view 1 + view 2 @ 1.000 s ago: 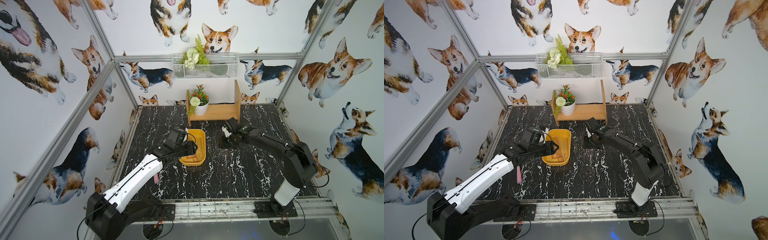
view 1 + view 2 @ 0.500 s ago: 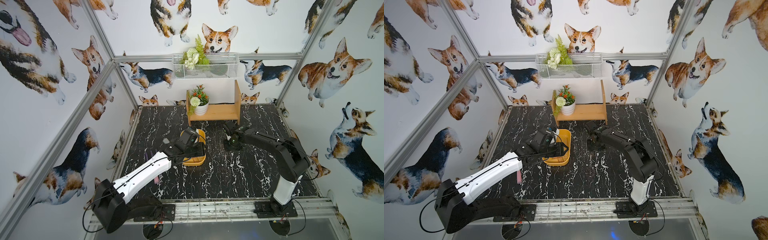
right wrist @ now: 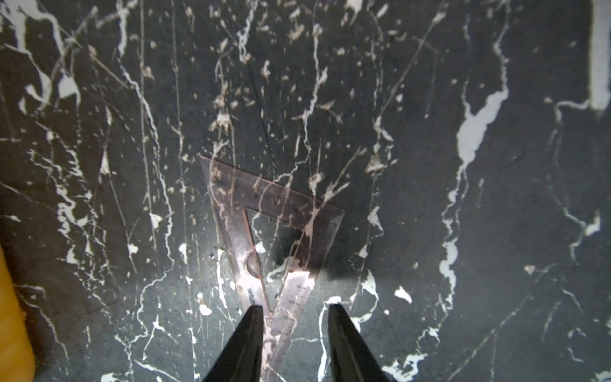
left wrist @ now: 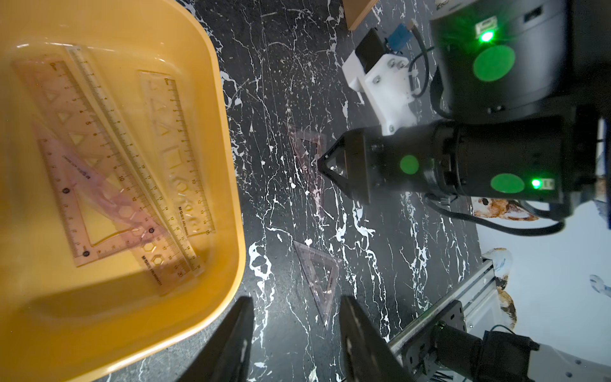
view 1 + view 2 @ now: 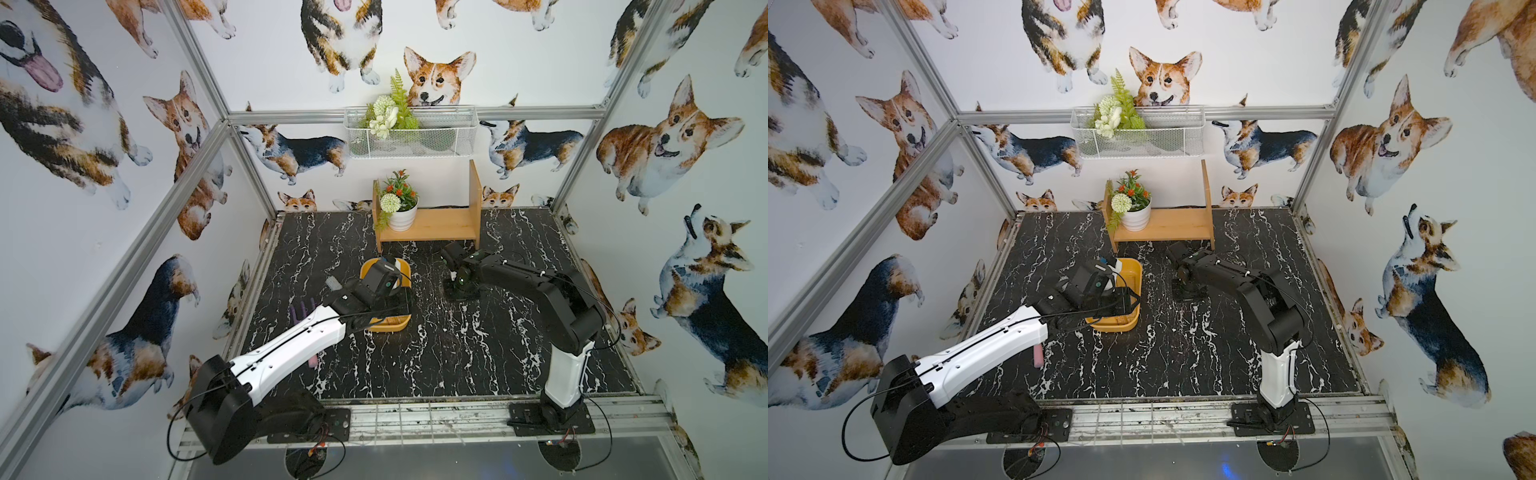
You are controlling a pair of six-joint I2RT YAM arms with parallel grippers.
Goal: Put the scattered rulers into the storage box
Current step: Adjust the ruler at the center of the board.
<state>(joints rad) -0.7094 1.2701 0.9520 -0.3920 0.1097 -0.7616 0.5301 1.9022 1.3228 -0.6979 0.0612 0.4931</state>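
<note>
Where the left arm reaches in from the near edge, the left gripper [image 4: 297, 334] hangs just past the rim of the box [image 4: 231, 205], over the table [image 4: 380, 264], its fingers wide and holding nothing. Just ahead of it a set square [image 4: 319, 281] lies flat. The rulers [image 4: 132, 155] rest overlapping inside the box. Farther on, the right gripper [image 3: 296, 330] stands low, its fingers part-way apart astride the narrow tip of a second set square [image 3: 274, 225], which lies flat on the table. Behind stands the shelf [image 5: 436, 224].
</note>
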